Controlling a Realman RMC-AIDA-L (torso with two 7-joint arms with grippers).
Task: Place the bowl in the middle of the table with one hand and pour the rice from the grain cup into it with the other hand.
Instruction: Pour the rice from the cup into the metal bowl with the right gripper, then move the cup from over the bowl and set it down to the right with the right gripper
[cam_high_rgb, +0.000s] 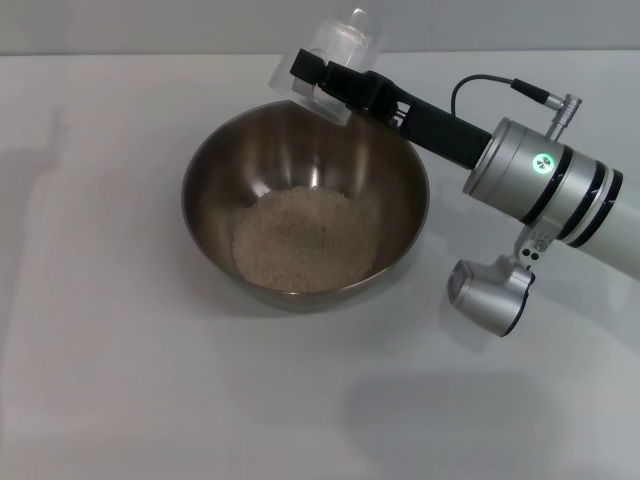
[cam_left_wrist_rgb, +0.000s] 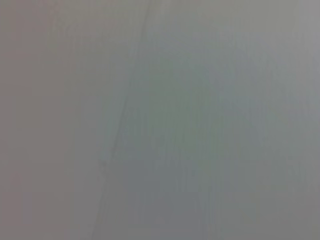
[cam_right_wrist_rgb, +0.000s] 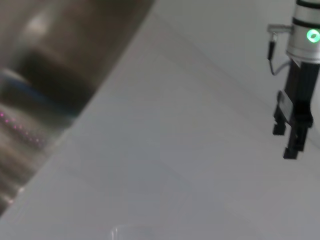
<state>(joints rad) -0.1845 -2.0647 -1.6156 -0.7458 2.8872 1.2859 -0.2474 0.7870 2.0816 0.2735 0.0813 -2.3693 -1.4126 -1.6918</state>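
Right claw (cam_high_rgb: 318, 82) grips tilted grain cup (cam_high_rgb: 335, 55) at bowl (cam_high_rgb: 400, 165) far rim; rice (cam_high_rgb: 305, 238) inside. Left claw (cam_right_wrist_rgb: 292, 142) seen far off, fingers apart, empty.

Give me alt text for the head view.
The right gripper holds the tipped grain cup over the far rim of the bowl, which holds a mound of rice on the table. The left arm is absent.
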